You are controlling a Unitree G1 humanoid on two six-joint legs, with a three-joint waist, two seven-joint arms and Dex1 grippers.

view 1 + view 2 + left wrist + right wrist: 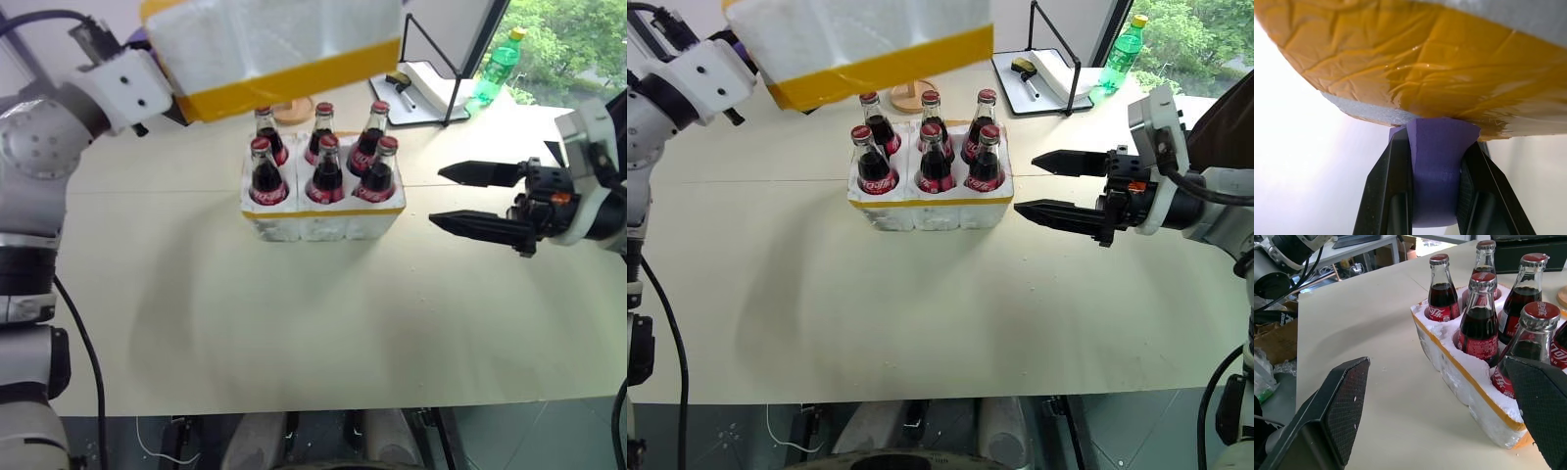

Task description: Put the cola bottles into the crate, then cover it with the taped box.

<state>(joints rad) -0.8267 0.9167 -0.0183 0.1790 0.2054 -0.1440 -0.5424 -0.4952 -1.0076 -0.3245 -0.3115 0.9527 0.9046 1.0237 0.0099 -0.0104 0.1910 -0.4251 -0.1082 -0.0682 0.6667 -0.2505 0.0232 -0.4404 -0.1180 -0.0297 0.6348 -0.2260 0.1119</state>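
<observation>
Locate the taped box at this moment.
In the left eye view the taped box is held up by the left gripper, above and just behind the crate of cola bottles.

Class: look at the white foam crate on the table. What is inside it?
Six cola bottles stand in the crate, one per well, red caps up. Their bases are hidden by the foam.
</observation>
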